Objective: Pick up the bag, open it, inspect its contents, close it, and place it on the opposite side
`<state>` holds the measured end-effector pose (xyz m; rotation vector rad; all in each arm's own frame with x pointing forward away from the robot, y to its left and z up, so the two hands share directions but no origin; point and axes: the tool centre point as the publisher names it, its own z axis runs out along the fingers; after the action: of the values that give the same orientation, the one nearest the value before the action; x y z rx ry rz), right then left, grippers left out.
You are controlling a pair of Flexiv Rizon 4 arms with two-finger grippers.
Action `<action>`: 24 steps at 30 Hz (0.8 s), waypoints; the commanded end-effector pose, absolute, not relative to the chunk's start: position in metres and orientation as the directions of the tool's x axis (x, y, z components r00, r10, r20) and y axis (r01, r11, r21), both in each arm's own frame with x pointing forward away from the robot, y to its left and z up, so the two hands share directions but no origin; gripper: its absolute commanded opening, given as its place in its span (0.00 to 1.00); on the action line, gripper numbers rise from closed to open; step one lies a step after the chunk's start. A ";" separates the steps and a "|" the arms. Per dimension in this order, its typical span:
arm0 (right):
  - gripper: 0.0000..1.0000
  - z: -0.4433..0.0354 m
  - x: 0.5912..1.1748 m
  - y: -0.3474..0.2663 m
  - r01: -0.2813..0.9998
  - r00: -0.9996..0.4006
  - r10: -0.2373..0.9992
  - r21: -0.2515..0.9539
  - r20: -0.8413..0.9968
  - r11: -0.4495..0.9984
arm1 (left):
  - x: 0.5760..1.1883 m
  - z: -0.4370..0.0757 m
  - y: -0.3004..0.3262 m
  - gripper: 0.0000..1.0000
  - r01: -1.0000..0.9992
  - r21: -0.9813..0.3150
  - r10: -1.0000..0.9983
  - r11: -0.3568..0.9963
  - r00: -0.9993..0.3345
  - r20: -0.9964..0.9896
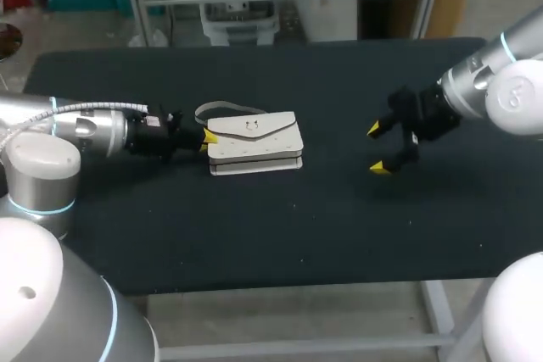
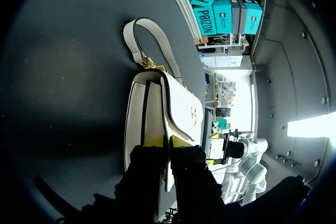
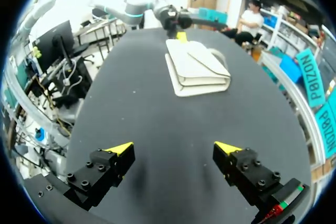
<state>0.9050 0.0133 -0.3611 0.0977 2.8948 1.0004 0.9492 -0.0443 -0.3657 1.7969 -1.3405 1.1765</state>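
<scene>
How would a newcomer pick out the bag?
On the dark table, left of centre, at the left gripper and well short of the right gripper, lies the bag. Unlike the black grippers, it is white, with envelope flap and looped strap.

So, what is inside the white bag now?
Nothing inside shows: the bag lies flat on the table with its flap closed over the opening, so the contents are covered. Only the white outside, the gold clasp and the strap can be seen.
</scene>
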 end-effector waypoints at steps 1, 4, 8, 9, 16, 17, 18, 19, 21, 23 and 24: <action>1.00 -0.361 0.904 0.013 0.034 -0.995 0.084 0.620 -0.052 0.784 | 0.950 -0.368 -0.062 0.00 -0.905 -0.097 -0.426 -0.414 0.099 0.900; 1.00 -0.361 0.904 0.013 0.034 -0.995 0.084 0.620 -0.052 0.784 | 0.950 -0.369 -0.067 0.00 -0.908 -0.093 -0.428 -0.409 0.101 0.898; 1.00 -0.361 0.904 0.013 0.034 -0.995 0.084 0.620 -0.052 0.784 | 0.950 -0.372 -0.073 0.00 -0.914 -0.086 -0.435 -0.397 0.105 0.895; 1.00 -0.361 0.904 0.013 0.034 -0.995 0.084 0.620 -0.052 0.784 | 0.951 -0.372 -0.074 0.00 -0.914 -0.084 -0.434 -0.397 0.106 0.895; 1.00 -0.361 0.904 0.013 0.034 -0.995 0.084 0.620 -0.052 0.784 | 0.946 -0.372 -0.079 0.00 -0.943 -0.075 -0.440 -0.324 0.080 0.894; 1.00 -0.361 0.904 0.013 0.034 -0.995 0.084 0.620 -0.052 0.784 | 0.946 -0.371 -0.078 0.00 -0.949 -0.072 -0.443 -0.308 0.076 0.893; 1.00 -0.361 0.904 0.013 0.034 -0.995 0.084 0.620 -0.052 0.784 | 0.946 -0.371 -0.077 0.00 -0.952 -0.071 -0.446 -0.297 0.073 0.892; 1.00 -0.361 0.904 0.013 0.034 -0.995 0.084 0.620 -0.052 0.784 | 0.946 -0.370 -0.076 0.00 -0.952 -0.071 -0.446 -0.297 0.073 0.892; 1.00 -0.361 0.904 0.013 0.034 -0.995 0.084 0.620 -0.052 0.784 | 0.946 -0.369 -0.070 0.00 -0.956 -0.069 -0.454 -0.285 0.071 0.888; 1.00 -0.361 0.904 0.013 0.034 -0.995 0.084 0.620 -0.052 0.784 | 0.946 -0.369 -0.067 0.00 -0.956 -0.068 -0.455 -0.286 0.073 0.888; 1.00 -0.361 0.904 0.013 0.034 -0.995 0.084 0.620 -0.052 0.784 | 0.946 -0.369 -0.066 0.00 -0.956 -0.068 -0.456 -0.287 0.074 0.887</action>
<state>0.9050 0.0134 -0.3612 0.0976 2.8948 1.0002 0.9439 -0.0725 -0.3692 1.8139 -1.3929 1.1791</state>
